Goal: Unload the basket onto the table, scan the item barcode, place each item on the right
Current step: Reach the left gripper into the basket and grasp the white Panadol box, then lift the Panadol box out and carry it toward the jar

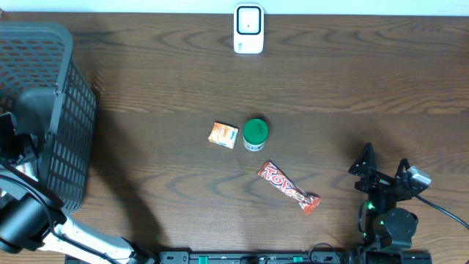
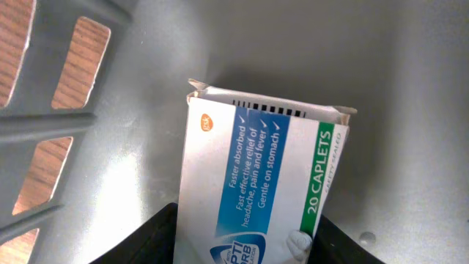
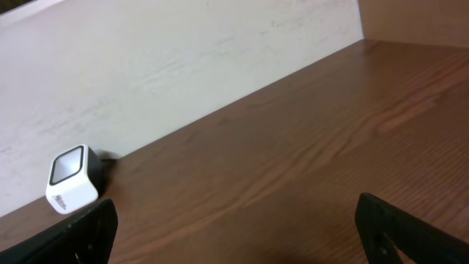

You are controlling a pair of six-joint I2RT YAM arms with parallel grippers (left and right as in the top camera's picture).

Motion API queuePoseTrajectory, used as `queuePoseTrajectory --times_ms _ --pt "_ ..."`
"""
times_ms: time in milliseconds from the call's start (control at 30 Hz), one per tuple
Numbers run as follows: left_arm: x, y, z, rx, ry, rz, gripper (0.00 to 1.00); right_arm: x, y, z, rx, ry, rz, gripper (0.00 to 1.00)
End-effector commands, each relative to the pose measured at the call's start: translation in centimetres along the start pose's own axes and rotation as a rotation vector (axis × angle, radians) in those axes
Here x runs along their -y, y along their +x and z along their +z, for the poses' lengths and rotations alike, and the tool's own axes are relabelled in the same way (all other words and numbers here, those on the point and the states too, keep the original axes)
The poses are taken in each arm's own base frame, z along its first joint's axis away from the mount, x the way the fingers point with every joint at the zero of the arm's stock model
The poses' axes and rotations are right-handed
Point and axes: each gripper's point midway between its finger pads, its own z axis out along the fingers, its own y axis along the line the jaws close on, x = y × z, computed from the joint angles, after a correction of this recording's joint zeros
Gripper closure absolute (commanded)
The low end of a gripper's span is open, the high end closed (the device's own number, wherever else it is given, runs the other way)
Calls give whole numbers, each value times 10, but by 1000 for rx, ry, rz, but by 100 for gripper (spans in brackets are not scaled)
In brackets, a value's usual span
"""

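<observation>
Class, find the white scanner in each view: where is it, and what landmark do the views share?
Overhead: white scanner at top centre.
Left wrist: not in it.
Right wrist: lower left, by the pale wall.
Shared landmark: the brown wooden table.

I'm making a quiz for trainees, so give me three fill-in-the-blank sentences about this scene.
The box between the left gripper's fingers reads 20 ____.
The container beside the orange packet has a ____ lid.
The right gripper stands ____, holding nothing.
Missing: caplets, green, open.
</observation>
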Motion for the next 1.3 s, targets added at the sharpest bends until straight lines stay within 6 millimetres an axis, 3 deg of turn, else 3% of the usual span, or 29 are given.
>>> queuePoseTrajectory --times_ms 0,200,400,600,733,1000,1167,1267 --pt "4 33 31 -123 9 -109 50 0 0 0 4 1 9 1" --pt "20 21 27 -76 90 -192 51 0 0 0 4 1 9 1" --pt "19 17 20 -58 84 -215 51 0 0 0 4 1 9 1" --pt "11 -12 -11 40 52 -248 62 0 0 0 4 1 9 1" --pt "13 -43 -52 167 64 -232 62 0 0 0 4 1 9 1" --pt "30 -94 -162 491 150 -282 61 0 0 0 4 1 9 1" --pt "63 -118 -249 714 350 -329 61 0 0 0 3 0 9 1" --pt "102 -125 -303 810 561 -290 61 0 0 0 3 0 9 1"
